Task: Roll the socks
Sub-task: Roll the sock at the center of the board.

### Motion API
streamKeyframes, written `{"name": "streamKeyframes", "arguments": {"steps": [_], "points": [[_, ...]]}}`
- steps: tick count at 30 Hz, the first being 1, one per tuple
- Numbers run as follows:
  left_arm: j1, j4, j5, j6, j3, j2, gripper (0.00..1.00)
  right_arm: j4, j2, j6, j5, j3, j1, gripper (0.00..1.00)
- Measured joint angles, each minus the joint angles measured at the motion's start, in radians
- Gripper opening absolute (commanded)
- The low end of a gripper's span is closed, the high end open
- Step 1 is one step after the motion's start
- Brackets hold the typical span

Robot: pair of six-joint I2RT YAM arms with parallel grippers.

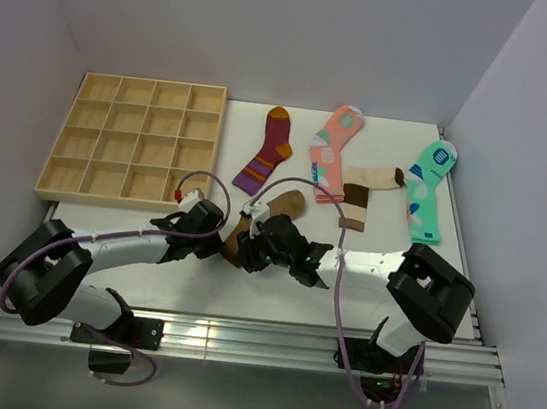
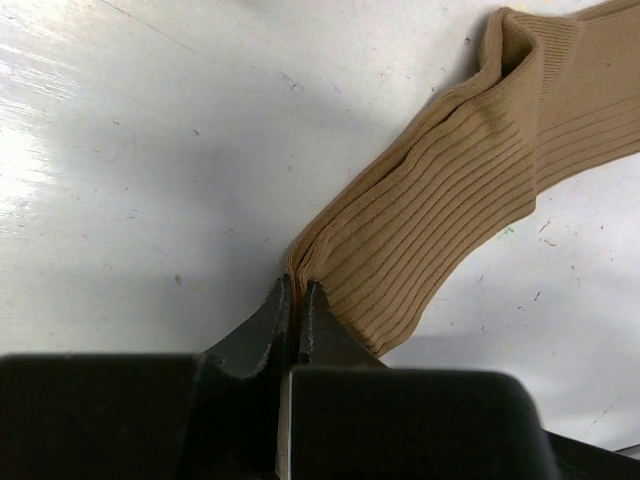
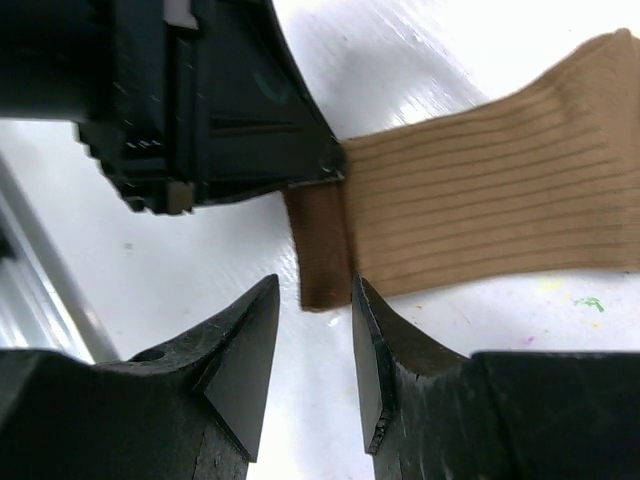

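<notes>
Where the white surface (image 1: 272,295) lies just ahead of the two arm bases, low in the centre of the top view, the brown sock (image 1: 283,207) is found stretched flat, its foot toward the upper right and its darker cuff (image 3: 322,250) toward the lower left. The upper edge of the ribbed fabric, right where the cuff begins, is pinched by the left end effector (image 2: 298,300), whose jaws are pressed together on it. The right end effector (image 3: 315,300) is held spread, and the lower corner of the cuff is seen in the gap between its fingers; whether the fabric is touched there cannot be told. The beige sock (image 1: 364,191), with its dark brown toe and band, is laid apart from the brown one, toward the upper right of the top view, bent at the heel. It is flanked by a pink patterned sock (image 1: 332,152) and a mint-green sock (image 1: 427,189), and a maroon striped sock (image 1: 268,153) is placed further left. A wooden compartment tray (image 1: 60,141) is set at the upper left.
</notes>
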Motion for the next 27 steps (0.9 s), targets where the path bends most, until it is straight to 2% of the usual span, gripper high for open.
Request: {"name": "streamKeyframes", "arguments": {"steps": [27], "points": [[0.019, -0.004, 0.028, 0.018, 0.004, 0.014, 0.0, -0.063, 0.14, -0.102, 0.219, 0.08, 0.138, 0.43]]}}
